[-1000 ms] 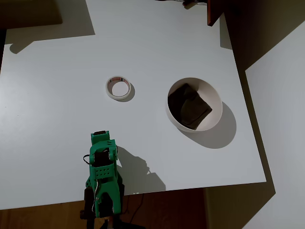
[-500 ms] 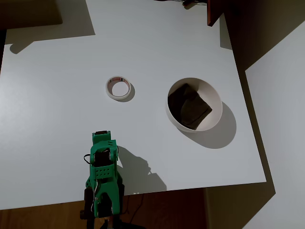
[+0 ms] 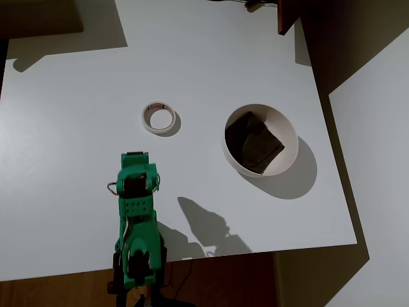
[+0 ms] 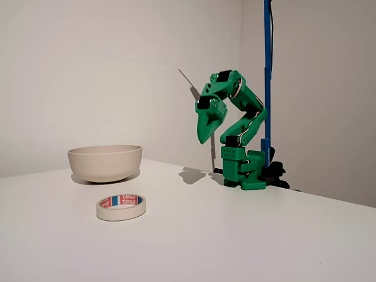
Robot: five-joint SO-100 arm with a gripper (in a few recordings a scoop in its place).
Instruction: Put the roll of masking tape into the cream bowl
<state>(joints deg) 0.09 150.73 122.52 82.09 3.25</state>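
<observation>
Tape roll [image 3: 158,118] apart from bowl [image 3: 289,132], mid-table [image 3: 77,83].

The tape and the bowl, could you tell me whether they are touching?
Apart. The overhead view shows bare table between the tape and the bowl; the fixed view agrees.

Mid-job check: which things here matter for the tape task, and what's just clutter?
For the job:
roll of masking tape, flat on the table
cream bowl, dark patch inside
end effector, raised, holding nothing

Just lying about:
blue pole behind the arm
</observation>
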